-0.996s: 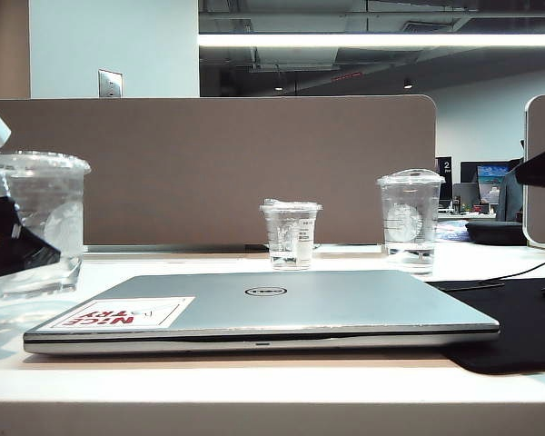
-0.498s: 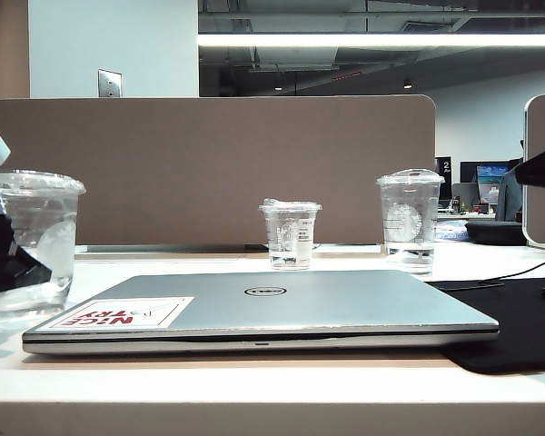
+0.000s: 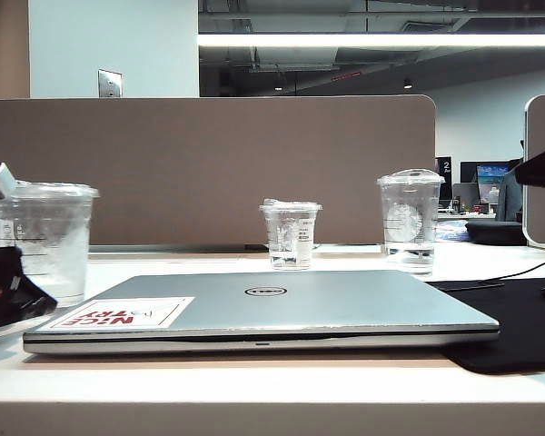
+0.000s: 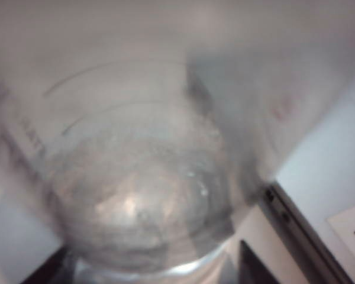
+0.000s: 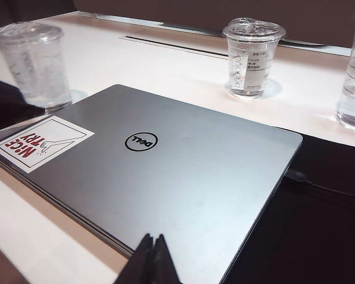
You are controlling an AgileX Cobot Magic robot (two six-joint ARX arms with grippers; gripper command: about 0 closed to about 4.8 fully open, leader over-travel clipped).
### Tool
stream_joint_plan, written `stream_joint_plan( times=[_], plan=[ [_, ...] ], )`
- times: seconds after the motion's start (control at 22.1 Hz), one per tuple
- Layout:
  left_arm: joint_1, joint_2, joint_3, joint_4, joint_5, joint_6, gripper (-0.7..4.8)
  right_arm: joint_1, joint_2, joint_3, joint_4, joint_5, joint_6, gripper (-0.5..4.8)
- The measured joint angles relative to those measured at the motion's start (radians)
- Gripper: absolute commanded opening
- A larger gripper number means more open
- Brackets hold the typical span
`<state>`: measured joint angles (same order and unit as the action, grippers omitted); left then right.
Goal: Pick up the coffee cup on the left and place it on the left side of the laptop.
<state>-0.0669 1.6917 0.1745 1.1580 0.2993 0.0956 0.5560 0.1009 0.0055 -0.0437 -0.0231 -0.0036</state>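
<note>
Exterior view
Left gripper (image 3: 9,289): black, low at the left edge of the table, just in front of and left of the coffee cup; jaw state cannot be told here
Coffee cup (image 3: 45,241): upright on the white table (image 3: 254,381), just left of the laptop's rear left corner, flat lid on
Laptop (image 3: 282,304): closed, silver, "NICE TRY" sticker (image 3: 123,313) at its near left corner
Around: small labelled cup (image 3: 291,234) behind the laptop's middle; domed-lid cup (image 3: 411,221) further right; black mat (image 3: 518,327) under the laptop's right side; brown partition (image 3: 209,168) behind

Left wrist view
Coffee cup (image 4: 136,195): fills the picture, blurred, very close to the camera; black measuring lines show on its wall
Left gripper: fingers not clearly seen, grip cannot be told

Right wrist view
Right gripper (image 5: 151,260): fingertips pressed together, hovering over the laptop's (image 5: 165,171) near edge, holding nothing
Coffee cup (image 5: 35,62): far from this gripper, standing beyond the laptop's sticker (image 5: 38,142) corner
Only here: the dark left arm (image 5: 6,106) shows beside the cup, apparently touching its side; nothing stands between cup and laptop
</note>
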Motion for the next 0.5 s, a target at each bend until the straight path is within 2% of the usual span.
stream_joint_plan(
  times=[0.09, 0.23, 0.41, 0.5],
  plan=[
    [0.001, 0.000, 0.002, -0.002, -0.001, -0.003, 3.54, 0.000, 0.000, 0.000, 0.000, 0.000, 0.000, -0.04],
    [0.001, 0.000, 0.002, 0.000, 0.007, -0.003, 4.05, 0.000, 0.000, 0.000, 0.000, 0.000, 0.000, -0.05],
    [0.001, 0.000, -0.001, 0.006, 0.027, -0.016, 4.09, 0.000, 0.000, 0.000, 0.000, 0.000, 0.000, -0.04],
    [0.001, 0.000, -0.038, 0.051, 0.031, -0.034, 4.17, 0.000, 0.000, 0.000, 0.000, 0.000, 0.000, -0.04]
  ],
)
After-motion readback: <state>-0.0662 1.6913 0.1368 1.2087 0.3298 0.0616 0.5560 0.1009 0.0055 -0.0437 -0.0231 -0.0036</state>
